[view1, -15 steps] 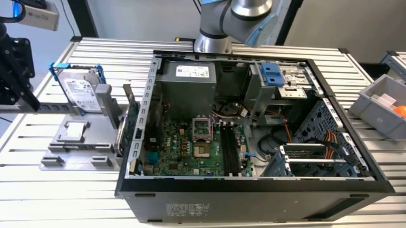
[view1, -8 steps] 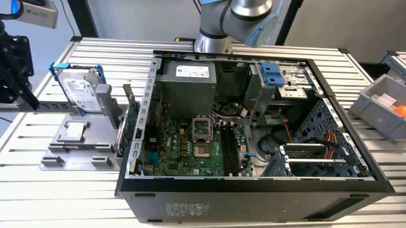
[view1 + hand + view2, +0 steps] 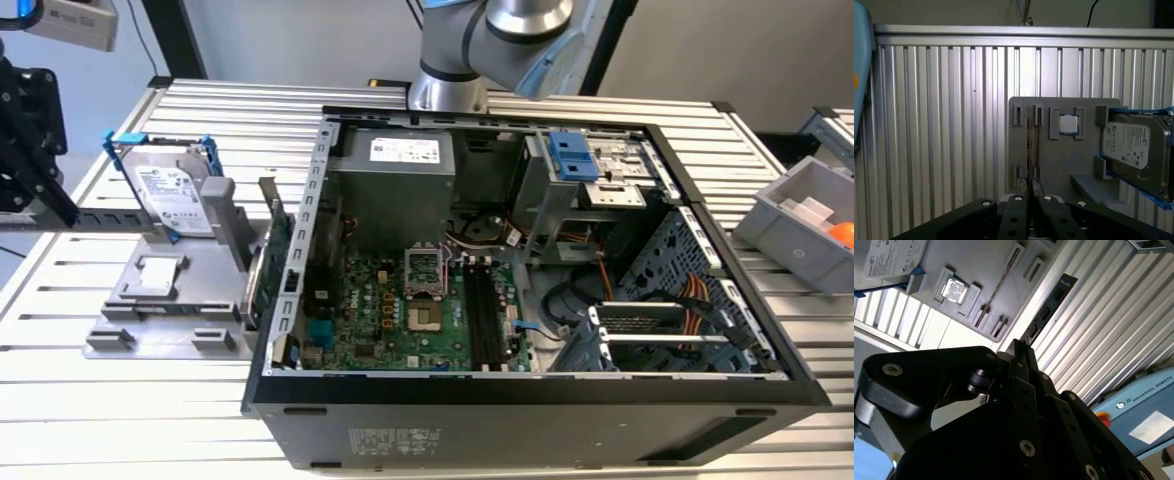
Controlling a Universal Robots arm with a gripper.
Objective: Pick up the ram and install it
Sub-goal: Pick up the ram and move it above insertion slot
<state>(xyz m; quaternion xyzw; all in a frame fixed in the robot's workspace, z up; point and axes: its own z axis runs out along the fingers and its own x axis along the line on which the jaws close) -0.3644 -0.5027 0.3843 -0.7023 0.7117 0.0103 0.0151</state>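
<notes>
Looking at a ribbed aluminium table (image 3: 160,400) in a workshop corner, with a pale wall behind. Noting an open tower case (image 3: 534,430) lying on its side on that table, cover off. Seeing inside it a green motherboard (image 3: 387,310) with long black memory slots (image 3: 481,325), and a grey power supply (image 3: 394,175) at the far end. Finding the robot arm (image 3: 494,40) rising from behind the case.

Recording a grey parts fixture (image 3: 147,320) on the table, toward the exterior view's left of the case. Noting a hard drive (image 3: 174,190) in a blue-tabbed frame propped at its far end. Also noting a small square processor (image 3: 158,272) in a pocket, and a green expansion card (image 3: 276,255) standing on edge just beside the case wall. Spotting a grey bin (image 3: 787,230) at the exterior view's right.

Watching the gripper (image 3: 1021,347) (image 3: 1029,197) in both wrist views: black fingers pressed together, clamping the ram (image 3: 1051,305) by one end. Seeing, in the second wrist view, the ram as a thin dark stick with small chips. Noting it projecting straight out past the fingertips, with the fixture and the table slats as backdrop. Not managing to tell whether its free end is touching anything.
</notes>
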